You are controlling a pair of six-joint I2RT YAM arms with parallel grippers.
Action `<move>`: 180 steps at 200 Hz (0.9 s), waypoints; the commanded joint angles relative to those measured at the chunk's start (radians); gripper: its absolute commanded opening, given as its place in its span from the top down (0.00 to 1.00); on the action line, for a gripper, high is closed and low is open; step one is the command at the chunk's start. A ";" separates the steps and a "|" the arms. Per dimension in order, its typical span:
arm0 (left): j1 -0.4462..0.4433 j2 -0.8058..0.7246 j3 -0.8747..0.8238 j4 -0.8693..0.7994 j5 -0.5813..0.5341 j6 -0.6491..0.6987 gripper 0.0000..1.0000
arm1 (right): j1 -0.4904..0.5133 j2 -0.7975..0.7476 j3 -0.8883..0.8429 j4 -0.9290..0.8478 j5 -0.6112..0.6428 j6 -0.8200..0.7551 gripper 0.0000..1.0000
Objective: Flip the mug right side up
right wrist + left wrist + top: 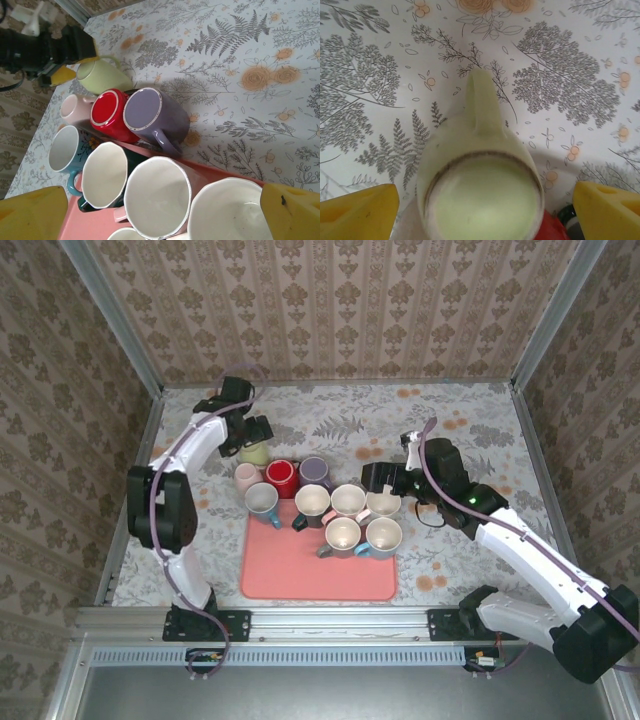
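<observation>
Yellow fingertips [360,212] of the left gripper [483,212] filled the bottom corners of the left wrist view. Its jaws were spread wide on either side of the pale green mug [482,200], with a gap showing on each side. That mug stood upside down on the floral worktop [470,430], base up, its handle pointing away from the wrist camera. It sat off the pink mat [300,575], at the far left of the cluster. Just beside it were a pink mug [72,107], a red mug [107,112] and a purple mug [150,112], all three also base up. The right gripper [162,212] hung over the upright mugs on the mat, its jaws likewise spread and pinching nothing.
</observation>
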 commanded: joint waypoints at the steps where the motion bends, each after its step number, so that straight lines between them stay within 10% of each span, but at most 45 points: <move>1: 0.022 0.067 0.053 -0.083 0.024 -0.029 0.10 | -0.004 0.003 -0.017 0.024 -0.014 -0.023 0.00; 97: 0.038 0.071 0.059 -0.045 0.055 -0.029 0.51 | -0.003 -0.014 -0.021 0.018 -0.010 -0.016 0.00; 180: -0.004 -0.331 -0.079 0.121 0.062 0.184 0.67 | -0.003 -0.055 0.023 -0.031 0.024 -0.023 0.00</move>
